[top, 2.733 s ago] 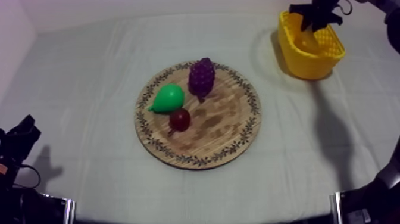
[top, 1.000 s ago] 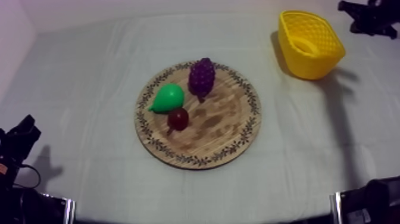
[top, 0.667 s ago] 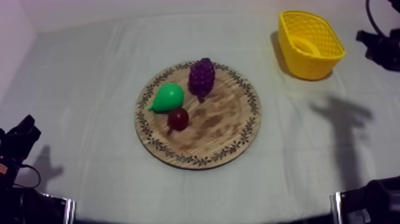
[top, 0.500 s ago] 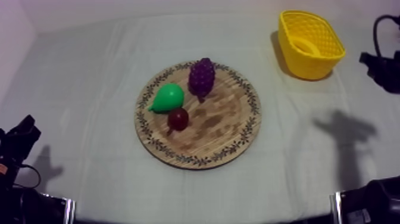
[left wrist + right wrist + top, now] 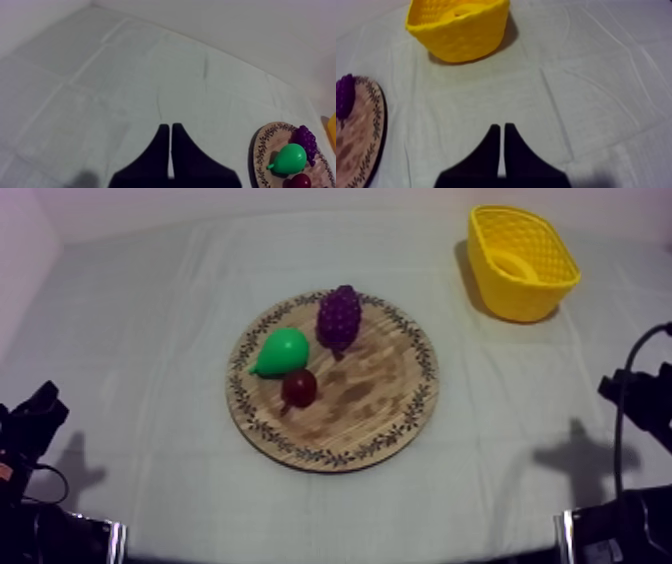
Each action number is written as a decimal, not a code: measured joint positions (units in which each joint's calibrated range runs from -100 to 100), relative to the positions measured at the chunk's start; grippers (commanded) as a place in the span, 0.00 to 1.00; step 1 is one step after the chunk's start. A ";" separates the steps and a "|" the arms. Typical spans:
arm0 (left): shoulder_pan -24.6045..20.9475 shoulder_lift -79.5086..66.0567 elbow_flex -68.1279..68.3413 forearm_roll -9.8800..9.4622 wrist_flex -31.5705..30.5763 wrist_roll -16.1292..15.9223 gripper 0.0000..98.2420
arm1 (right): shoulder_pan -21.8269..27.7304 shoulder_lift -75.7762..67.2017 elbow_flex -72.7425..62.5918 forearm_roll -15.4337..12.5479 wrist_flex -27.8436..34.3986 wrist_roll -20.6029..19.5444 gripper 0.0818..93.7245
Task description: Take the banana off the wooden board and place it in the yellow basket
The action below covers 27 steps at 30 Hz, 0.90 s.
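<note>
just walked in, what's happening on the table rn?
Nothing is being handled. The banana lies inside the yellow basket, so the task looks done. The wooden board carries a pear, a bunch of grapes and a small red fruit. The left gripper and the right gripper both sit over bare cloth, jaws shut on nothing; the right one faces the basket from some way off.

Wooden board (image 5: 370, 400) with visible grain; glossy plastic pear (image 5: 283, 351); matt yellow basket (image 5: 515, 298); creased matt cloth (image 5: 150, 308)
</note>
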 measured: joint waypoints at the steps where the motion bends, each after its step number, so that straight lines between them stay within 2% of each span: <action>1: 0.00 0.00 0.00 0.00 0.00 0.00 0.00 | -0.05 -2.02 1.03 -0.24 0.84 0.57 0.01; 6: 0.00 0.00 0.00 0.00 0.00 0.00 0.00 | -0.88 -11.81 3.64 -2.07 5.82 3.37 0.01; 10: 0.00 0.00 0.00 0.00 0.00 0.00 0.00 | -1.11 -16.68 3.89 -3.21 6.75 5.62 0.01; 12: 0.00 0.00 0.00 0.00 0.00 0.00 0.00 | -0.87 -17.64 4.50 -3.57 5.57 7.38 0.01; 16: 0.00 0.00 0.00 0.00 0.00 0.00 0.00 | -0.69 -18.01 5.33 -7.66 2.07 12.50 0.01; 19: 0.00 0.00 0.00 0.00 0.00 0.00 0.00 | -0.69 -18.02 5.47 -8.95 1.32 15.27 0.01; 27: 0.00 0.00 0.00 0.00 0.00 0.00 0.00 | -0.57 -18.02 5.53 -9.14 1.31 15.99 0.01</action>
